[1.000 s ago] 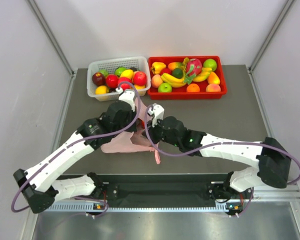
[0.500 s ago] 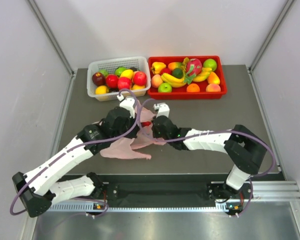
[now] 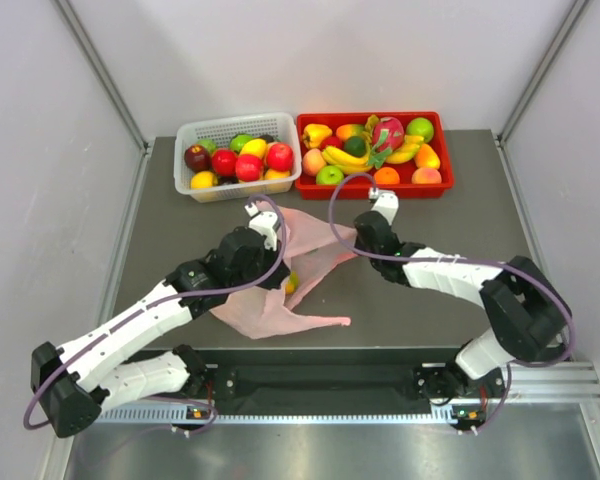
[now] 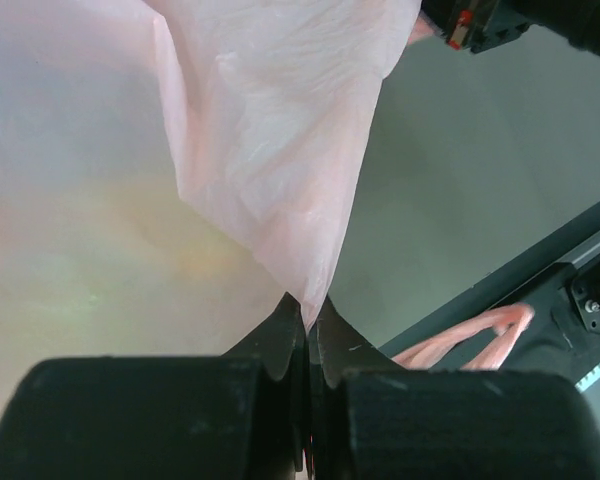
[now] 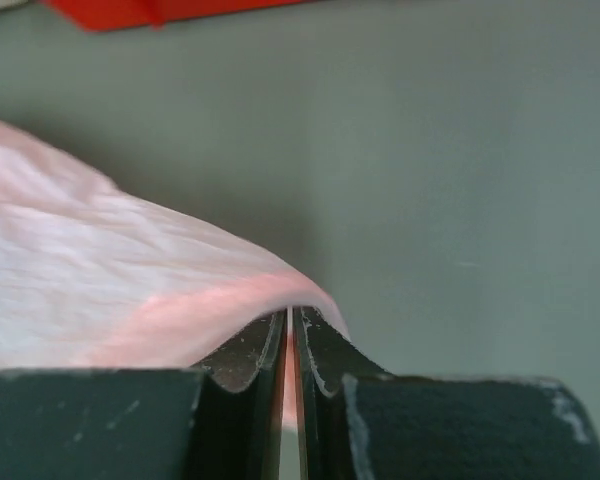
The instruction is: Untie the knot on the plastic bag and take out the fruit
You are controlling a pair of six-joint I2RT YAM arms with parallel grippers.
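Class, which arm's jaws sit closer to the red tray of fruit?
Right. The right gripper pinches the plastic bag just in front of the red tray; the left gripper holds the bag further toward the bases and to the left.

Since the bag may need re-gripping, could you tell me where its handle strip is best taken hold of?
Probably near the free tip of the handle strip, from above, jaws across it: it sticks out in the air above the table, trailing right from the plastic bag.
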